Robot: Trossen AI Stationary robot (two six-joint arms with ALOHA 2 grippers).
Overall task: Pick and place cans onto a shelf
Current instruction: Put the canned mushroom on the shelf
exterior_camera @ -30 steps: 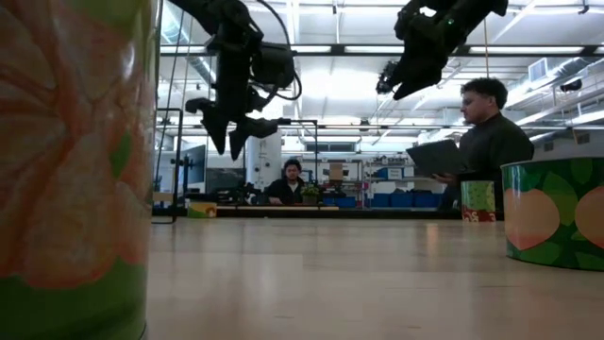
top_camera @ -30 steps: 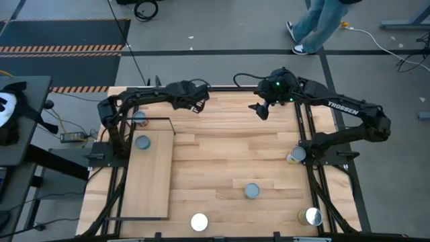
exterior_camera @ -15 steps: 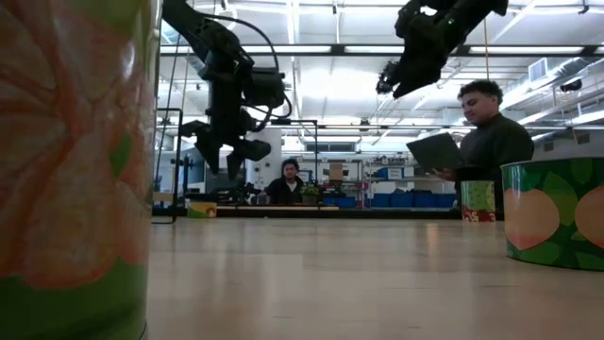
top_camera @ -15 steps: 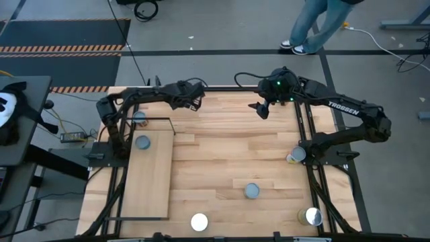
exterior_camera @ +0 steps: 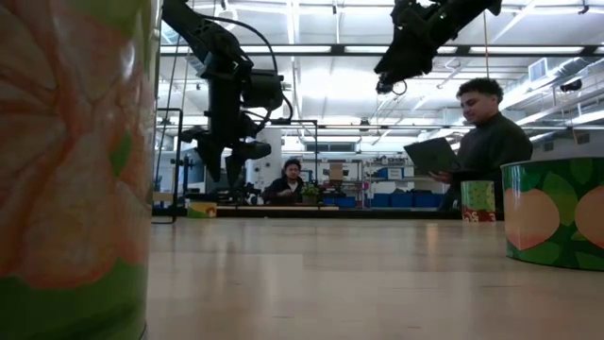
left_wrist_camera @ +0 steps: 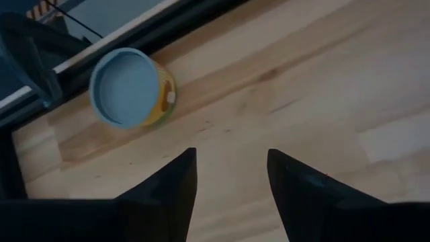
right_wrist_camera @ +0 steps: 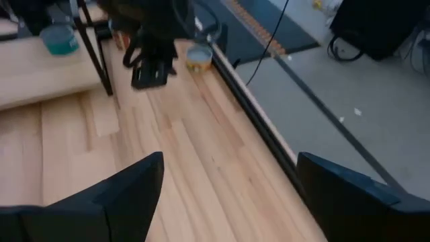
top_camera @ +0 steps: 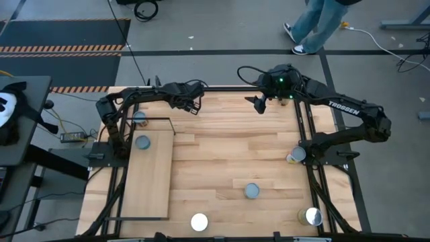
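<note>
Several cans stand upright on their bases. One with a pale-blue top (top_camera: 142, 142) stands on the shelf (top_camera: 149, 181), a light-wood board in a black frame at the table's left. Another can (top_camera: 139, 117) stands by the shelf's far end, near the table's far edge. A different can shows in the left wrist view (left_wrist_camera: 131, 87), with yellow sides. Others stand on the tabletop at the right (top_camera: 296, 154) and near the front (top_camera: 251, 191) (top_camera: 199, 222) (top_camera: 312, 216). My left gripper (top_camera: 194, 105) hovers open above the far left of the table, to the right of that far can. My right gripper (top_camera: 259, 103) is open and empty, high over the far middle.
The table's black frame rails run along its far edge (top_camera: 222, 87) and right side (top_camera: 310, 134). A person with a laptop (exterior_camera: 477, 142) stands beyond the table, and another sits farther back (exterior_camera: 288, 181). Bare wood lies in the table's middle (top_camera: 228, 148).
My left gripper has come down and shifted a little toward the table's left edge, toward the far can, staying open. My right gripper has gone toward the far edge and slightly up, still open. No can has moved.
</note>
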